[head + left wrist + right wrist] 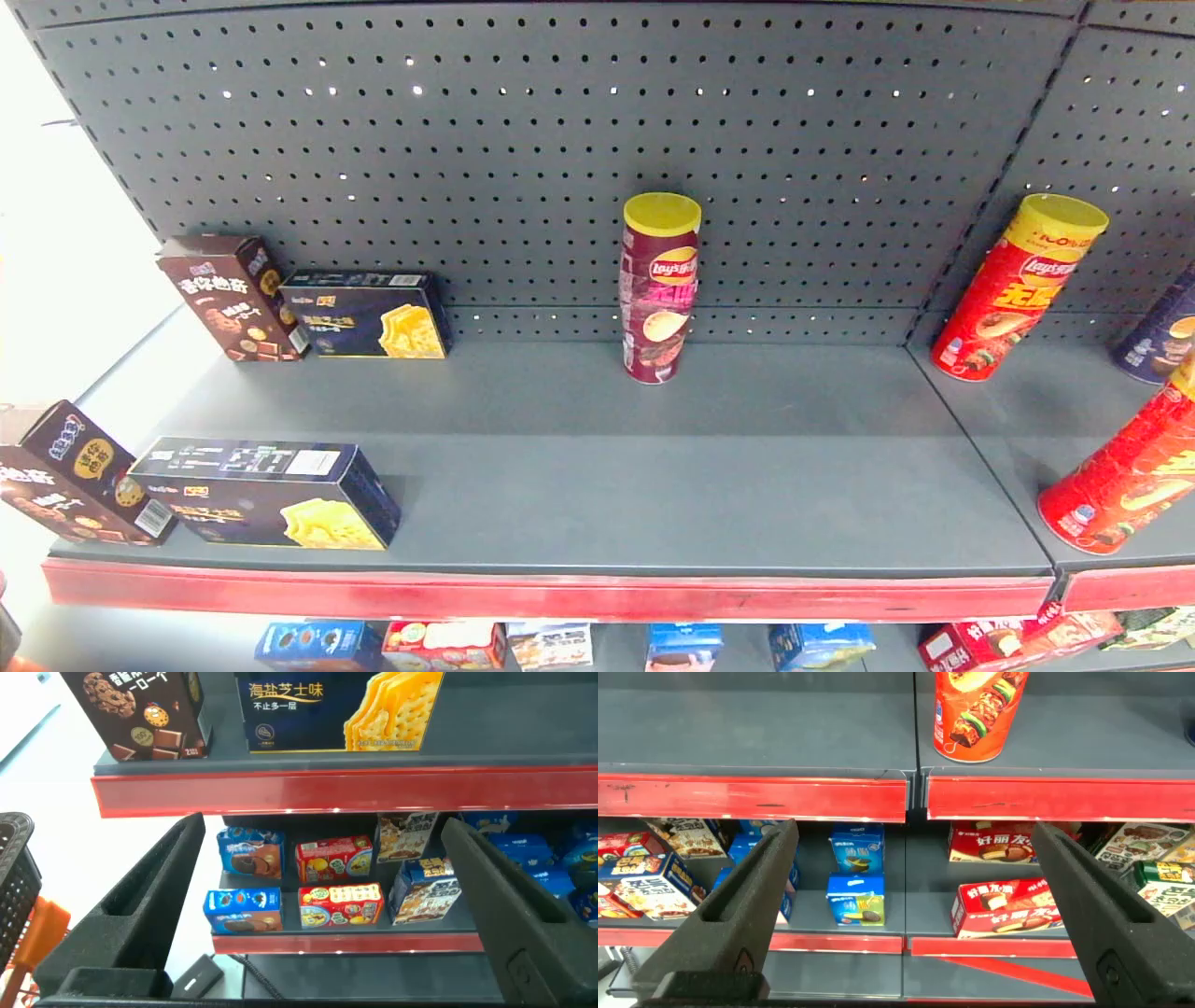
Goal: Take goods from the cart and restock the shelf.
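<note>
Shelf (672, 476) carries a maroon chip can (659, 287) upright at 12 o'clock against the back panel, a navy cracker box (271, 495) at 8 o'clock and a red can (1018, 285) at 2 o'clock. Left gripper (322, 831) and right gripper (915, 831) are released and empty, facing the lower shelves.

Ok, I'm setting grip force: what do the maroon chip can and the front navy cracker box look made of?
Maroon chip can: likely paperboard tube with glossy printed wrap, by its sheen; yellow lid looks plastic. Front navy cracker box: seemingly printed paperboard, with crisp folded edges.
</note>
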Available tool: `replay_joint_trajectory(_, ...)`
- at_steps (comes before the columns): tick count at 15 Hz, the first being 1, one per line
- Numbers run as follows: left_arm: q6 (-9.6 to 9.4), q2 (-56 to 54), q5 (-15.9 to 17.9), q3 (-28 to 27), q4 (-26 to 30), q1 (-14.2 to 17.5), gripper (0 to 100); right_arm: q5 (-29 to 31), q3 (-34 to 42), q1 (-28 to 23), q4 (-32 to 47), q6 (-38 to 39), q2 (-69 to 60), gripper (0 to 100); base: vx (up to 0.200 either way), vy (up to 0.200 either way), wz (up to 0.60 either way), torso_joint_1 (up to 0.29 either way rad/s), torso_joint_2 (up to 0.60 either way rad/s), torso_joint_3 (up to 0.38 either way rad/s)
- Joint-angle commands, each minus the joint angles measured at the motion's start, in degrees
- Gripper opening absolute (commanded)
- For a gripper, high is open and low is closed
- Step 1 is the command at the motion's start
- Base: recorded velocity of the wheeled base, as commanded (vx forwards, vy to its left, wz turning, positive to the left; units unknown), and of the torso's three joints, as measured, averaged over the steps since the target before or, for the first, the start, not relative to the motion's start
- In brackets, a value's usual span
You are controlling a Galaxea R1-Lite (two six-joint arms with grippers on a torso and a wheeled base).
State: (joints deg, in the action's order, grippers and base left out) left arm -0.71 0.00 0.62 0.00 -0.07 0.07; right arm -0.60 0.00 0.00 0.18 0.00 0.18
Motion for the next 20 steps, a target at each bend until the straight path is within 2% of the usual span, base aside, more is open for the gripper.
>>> replay_joint_trajectory(1,0.00,0.0,0.0,0.0,0.0,0.0,100,0.0,0.0,0.0,0.0,0.0,0.1,100,0.000,0.000,0.00,0.000,0.00,0.000)
replay_joint_trajectory(6,0.00,0.0,0.1,0.0,0.1,0.0,100,0.0,0.0,0.1,0.0,0.0,0.1,100,0.000,0.000,0.00,0.000,0.00,0.000)
replay_joint_trajectory(18,0.00,0.1,0.1,0.0,0.1,0.0,100,0.0,0.0,0.0,0.0,0.1,0.1,100,0.000,0.000,0.60,0.004,0.00,0.002)
replay_joint_trajectory(20,0.00,0.1,0.1,0.0,0.1,0.0,100,0.2,0.0,0.0,-0.1,0.2,0.1,100,0.000,0.000,0.00,0.000,0.00,0.000)
